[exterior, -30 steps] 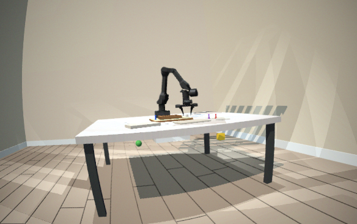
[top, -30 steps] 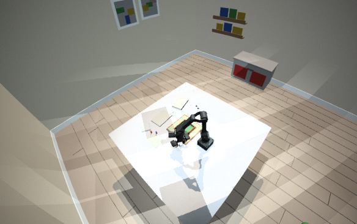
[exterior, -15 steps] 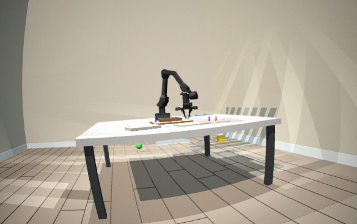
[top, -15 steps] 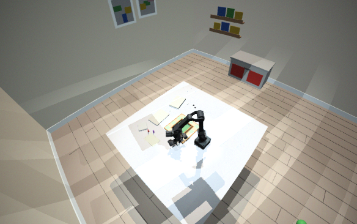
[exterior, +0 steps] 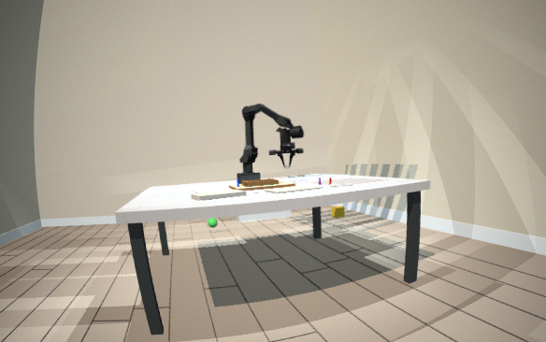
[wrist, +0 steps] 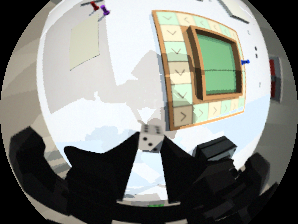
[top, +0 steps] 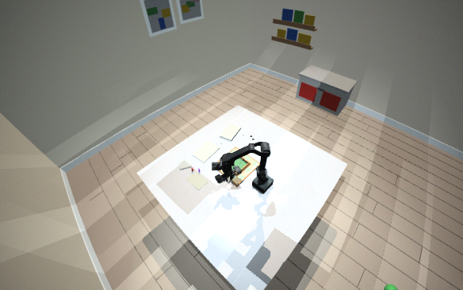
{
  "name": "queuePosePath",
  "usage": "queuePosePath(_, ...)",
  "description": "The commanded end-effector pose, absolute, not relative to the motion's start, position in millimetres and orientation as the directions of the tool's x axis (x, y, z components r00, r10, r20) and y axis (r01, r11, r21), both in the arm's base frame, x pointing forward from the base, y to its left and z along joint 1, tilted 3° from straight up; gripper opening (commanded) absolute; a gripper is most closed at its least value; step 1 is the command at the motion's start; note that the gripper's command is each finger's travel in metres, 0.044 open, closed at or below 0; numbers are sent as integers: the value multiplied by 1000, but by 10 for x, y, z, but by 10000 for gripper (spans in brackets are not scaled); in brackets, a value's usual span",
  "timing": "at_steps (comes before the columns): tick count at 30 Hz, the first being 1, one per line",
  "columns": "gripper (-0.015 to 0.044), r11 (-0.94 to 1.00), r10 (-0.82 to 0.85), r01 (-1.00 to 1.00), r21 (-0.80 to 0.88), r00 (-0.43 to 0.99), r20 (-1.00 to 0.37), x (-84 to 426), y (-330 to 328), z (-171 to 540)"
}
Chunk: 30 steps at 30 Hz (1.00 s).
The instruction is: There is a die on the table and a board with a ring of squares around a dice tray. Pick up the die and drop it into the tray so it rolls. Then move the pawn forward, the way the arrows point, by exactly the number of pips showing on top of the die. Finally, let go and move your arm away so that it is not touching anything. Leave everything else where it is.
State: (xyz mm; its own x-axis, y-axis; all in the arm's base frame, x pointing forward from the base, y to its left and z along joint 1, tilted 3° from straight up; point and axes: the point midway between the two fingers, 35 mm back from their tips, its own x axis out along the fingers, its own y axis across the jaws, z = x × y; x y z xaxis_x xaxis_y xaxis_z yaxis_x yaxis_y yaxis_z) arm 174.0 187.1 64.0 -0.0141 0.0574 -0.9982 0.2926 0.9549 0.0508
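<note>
1. The die point(exterior: 287, 166) point(wrist: 150, 142) is off the bench point(top: 313, 166) point(exterior: 178, 206) point(wrist: 127, 30), held by its sides near the fingertips, one face turned to the wrist view. That grip probably suits a drop, as opening the fingers should free it cleanly.
2. The claw point(top: 228, 179) point(exterior: 287, 165) point(wrist: 149, 136) is drawn in to a narrow gap, pinching the die — no other contact shows.
3. The dice tray point(top: 241, 162) point(exterior: 260, 182) point(wrist: 198, 65) sits inside the ring of squares on the board point(top: 254, 171) point(exterior: 285, 186) point(wrist: 180, 72); its raised wooden rim is presumably there to keep a rolling die off the squares.
4. The blue pawn point(exterior: 238, 183) point(wrist: 245, 62) stands upright at the board's outer side; I cannot tell its exact square. The red pawn point(top: 193, 169) point(exterior: 330, 180) point(wrist: 94, 6) and purple pawn point(top: 199, 170) point(exterior: 320, 181) point(wrist: 104, 10) stand away from the board, likely to be left alone.
5. Next, I judge, comes carrying the die over the tray — too low a pass could clip the rim.
</note>
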Motion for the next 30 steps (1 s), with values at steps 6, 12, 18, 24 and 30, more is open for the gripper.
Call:
queuePosePath(6, 0, 956, 63, 288, 57, -13, -998, 1718, 1800, 1100)
queuePosePath(12, 0, 957, 62, 285, 56, -12, -998, 1789, 1744, 1078)
queuePosePath(18, 0, 960, 57, 274, 53, -9, -998, 1982, 1568, 1015)
queuePosePath(24, 0, 970, 57, 236, 53, -8, -998, 2163, 1373, 951)
queuePosePath(30, 0, 979, 55, 195, 53, -6, -998, 2328, 1158, 886)
